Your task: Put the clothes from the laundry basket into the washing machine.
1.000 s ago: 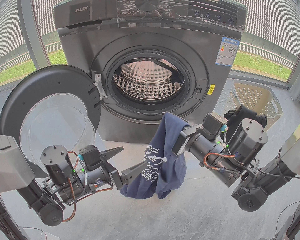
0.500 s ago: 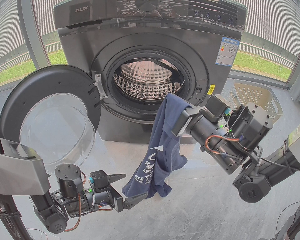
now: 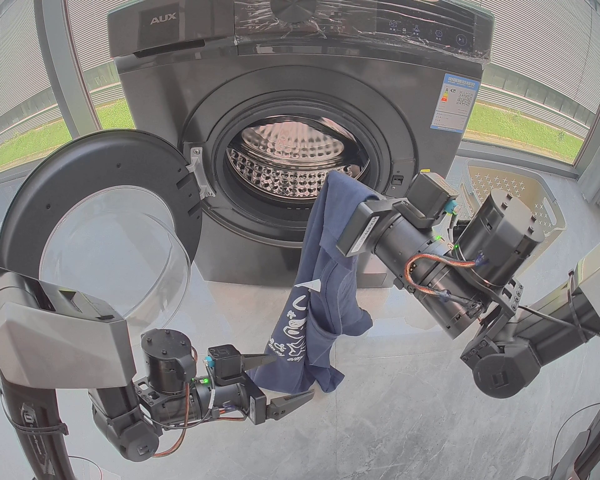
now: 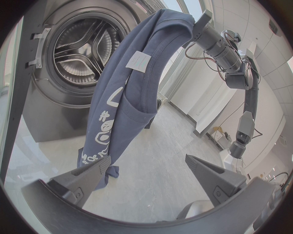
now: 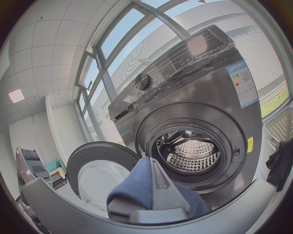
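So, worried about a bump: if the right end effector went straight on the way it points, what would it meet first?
Likely the washing machine: the right end effector, shut on the navy shirt, points at the open drum mouth or its rim. Depth is unclear, so I cannot tell which.

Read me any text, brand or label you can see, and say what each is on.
Brand logo: top-left panel of the washing machine; not quoted here.
Blue energy label: machine front; print too small.
Yellow sticker beside door opening: too small.
White lettering: navy T-shirt; folded, illegible.
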Motion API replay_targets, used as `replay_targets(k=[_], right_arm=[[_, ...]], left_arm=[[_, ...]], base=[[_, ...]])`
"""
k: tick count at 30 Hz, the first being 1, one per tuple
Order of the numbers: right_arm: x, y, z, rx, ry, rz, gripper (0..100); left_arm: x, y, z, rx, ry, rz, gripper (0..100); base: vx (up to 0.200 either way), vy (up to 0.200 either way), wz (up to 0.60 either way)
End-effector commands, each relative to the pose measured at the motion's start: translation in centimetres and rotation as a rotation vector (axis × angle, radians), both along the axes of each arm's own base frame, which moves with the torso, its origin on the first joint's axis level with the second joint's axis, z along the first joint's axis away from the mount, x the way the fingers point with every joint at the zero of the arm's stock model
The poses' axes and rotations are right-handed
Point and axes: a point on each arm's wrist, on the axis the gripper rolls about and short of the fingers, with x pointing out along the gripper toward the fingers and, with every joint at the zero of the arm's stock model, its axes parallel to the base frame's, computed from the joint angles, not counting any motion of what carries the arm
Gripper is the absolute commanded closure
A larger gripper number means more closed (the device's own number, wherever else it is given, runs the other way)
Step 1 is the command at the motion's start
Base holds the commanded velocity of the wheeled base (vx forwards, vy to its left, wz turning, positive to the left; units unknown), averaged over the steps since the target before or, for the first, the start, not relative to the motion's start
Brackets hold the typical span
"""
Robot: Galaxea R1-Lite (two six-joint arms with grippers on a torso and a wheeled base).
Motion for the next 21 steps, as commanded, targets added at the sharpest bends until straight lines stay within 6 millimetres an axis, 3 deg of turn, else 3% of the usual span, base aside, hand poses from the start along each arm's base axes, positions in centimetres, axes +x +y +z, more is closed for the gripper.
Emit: replay_targets(k=[1, 9, 21], right_arm=[[0.1, 0.3, -0.4, -0.007, 0.007, 0.005, 100], [0.1, 0.6, -0.6, -0.010, 0.012, 0.006, 100], [0.1, 0.7, -0.7, -0.011, 0.013, 0.009, 100]], left_arm=[[1.3, -1.5, -0.7, -0.023, -0.004, -0.018, 0], [3.2, -3.7, -0.5, -0.101, -0.011, -0.024, 0], [6.1, -5.7, -2.5, -0.100, -0.069, 0.073, 0]], base=[[0.000, 0.000, 0.00], [0.000, 0.000, 0.00], [0.000, 0.000, 0.00]])
